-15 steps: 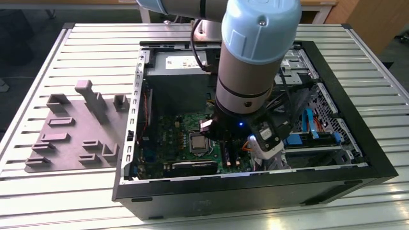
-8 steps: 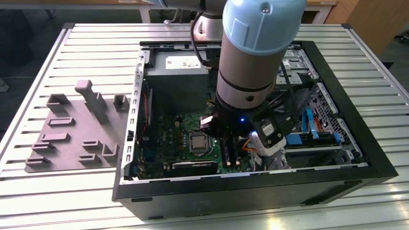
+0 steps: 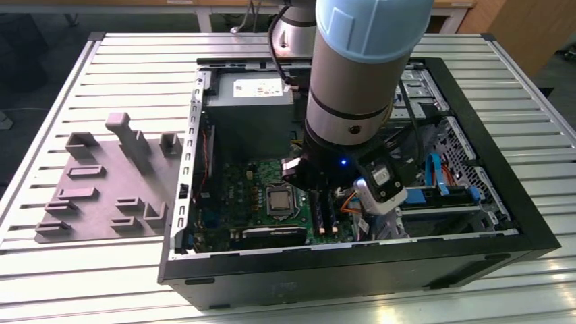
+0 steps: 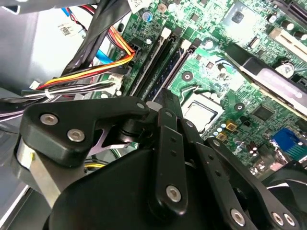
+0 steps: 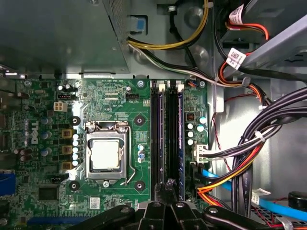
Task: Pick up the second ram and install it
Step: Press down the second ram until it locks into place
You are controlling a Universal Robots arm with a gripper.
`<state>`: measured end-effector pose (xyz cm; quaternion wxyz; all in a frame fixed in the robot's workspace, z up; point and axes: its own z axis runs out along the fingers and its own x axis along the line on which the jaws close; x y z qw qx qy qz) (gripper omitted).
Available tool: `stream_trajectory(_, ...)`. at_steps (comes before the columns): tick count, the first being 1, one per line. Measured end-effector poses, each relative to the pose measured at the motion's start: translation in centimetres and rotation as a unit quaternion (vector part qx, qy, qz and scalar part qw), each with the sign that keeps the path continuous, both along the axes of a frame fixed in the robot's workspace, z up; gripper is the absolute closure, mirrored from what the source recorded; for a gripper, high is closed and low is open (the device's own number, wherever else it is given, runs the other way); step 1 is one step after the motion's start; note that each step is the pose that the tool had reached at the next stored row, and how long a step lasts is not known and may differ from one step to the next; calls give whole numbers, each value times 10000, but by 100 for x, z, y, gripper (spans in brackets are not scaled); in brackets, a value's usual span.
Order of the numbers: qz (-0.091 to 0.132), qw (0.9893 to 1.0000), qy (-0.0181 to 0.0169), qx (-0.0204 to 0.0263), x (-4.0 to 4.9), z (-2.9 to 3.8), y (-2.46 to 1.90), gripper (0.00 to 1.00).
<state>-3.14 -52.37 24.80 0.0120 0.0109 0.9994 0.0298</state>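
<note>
Gripper: gripper (image 5: 165,203) sits low inside the pc case (image 3: 504,223), right over the memory slots (image 5: 167,139). Fingers look drawn together, tips meeting at the near end of the slot row; can't tell if anything's pinched between them.

Second ram: second ram (image 5: 180,139), a long dark stick w/ bluish edge, lies in the slot just beside the fingertips, running straight away from the gripper. Looks seated, judging by how level it sits; latch state too small to tell.

Progress: pick-up looks done. Insertion appears done or nearly so; a final press or release may be left.

Beyond gripper: cpu socket (image 5: 106,154) to one side of slots, cable bundle (image 5: 249,143) to the other.

First wrist view: straight down the slot rows, shows stick alignment.

Second wrist view: gripper (image 4: 160,103) linkage up close, slots (image 4: 160,60) at an angle.

Exterior view: arm (image 3: 360,74) reaching into case, grey tray (image 3: 108,189) well apart on the table (image 3: 54,270), no stick visible on it.
</note>
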Motion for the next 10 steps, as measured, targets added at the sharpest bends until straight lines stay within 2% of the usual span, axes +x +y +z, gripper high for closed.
stream_trajectory(4, 0, 10000, 1, -2, -1, 3, 14, 89)
stream_trajectory(10, -1, 10000, 1, -2, -5, 2, 101, 89)
